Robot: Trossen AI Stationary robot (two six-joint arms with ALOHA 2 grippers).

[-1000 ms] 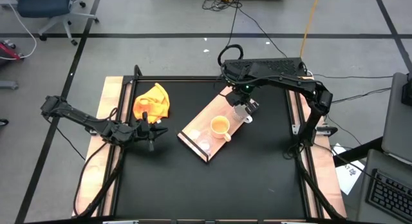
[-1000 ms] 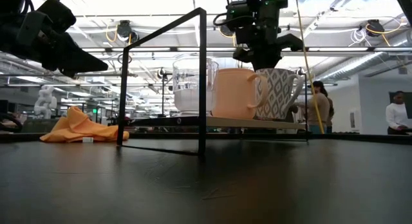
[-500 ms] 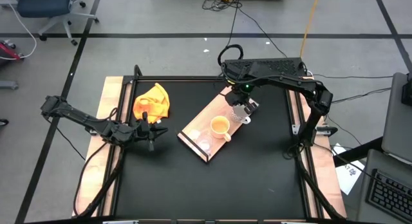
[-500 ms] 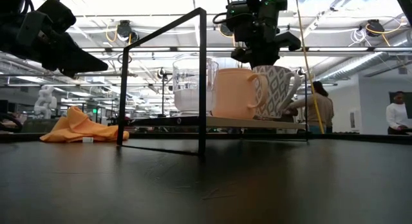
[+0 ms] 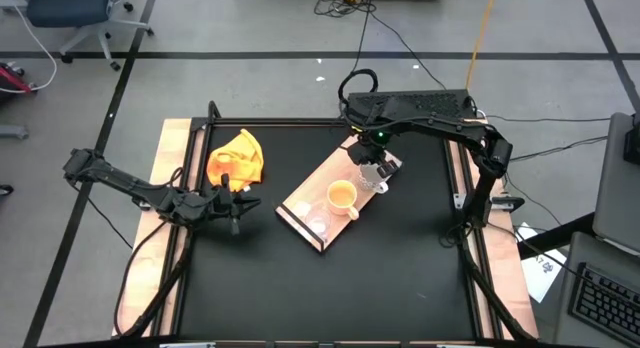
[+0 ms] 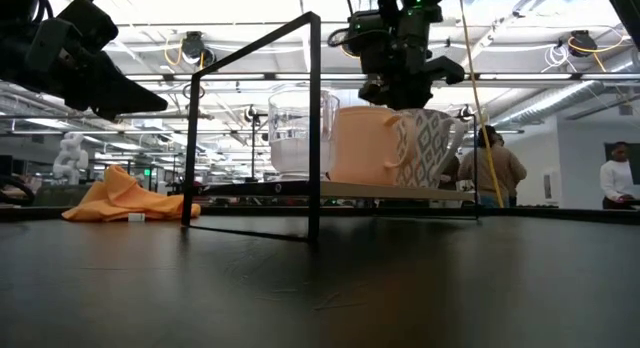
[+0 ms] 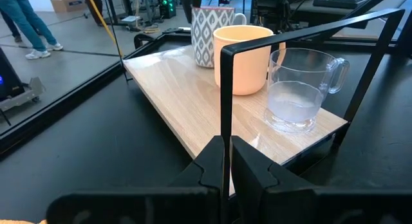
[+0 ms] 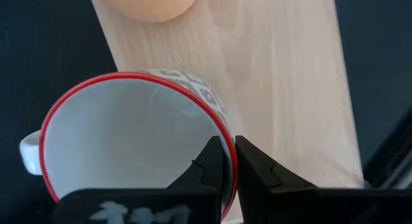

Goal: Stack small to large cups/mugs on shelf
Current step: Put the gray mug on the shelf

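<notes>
The white patterned mug (image 6: 428,146) is pinched by its rim in the right gripper (image 8: 230,161), right of centre on the shelf (image 5: 335,178); released tilted, the orange mug (image 6: 365,145) could be knocked. Left gripper (image 5: 238,205), lower left, is closed.

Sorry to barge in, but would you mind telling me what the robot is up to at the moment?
The right gripper is pinching the rim of the white patterned mug, holding it over the wooden shelf beside the yellow-orange mug. The clear glass cup stands on the orange mug's other side, so the three form a row. The left gripper waits, shut, over the table's left side, near the yellow cloth.
</notes>
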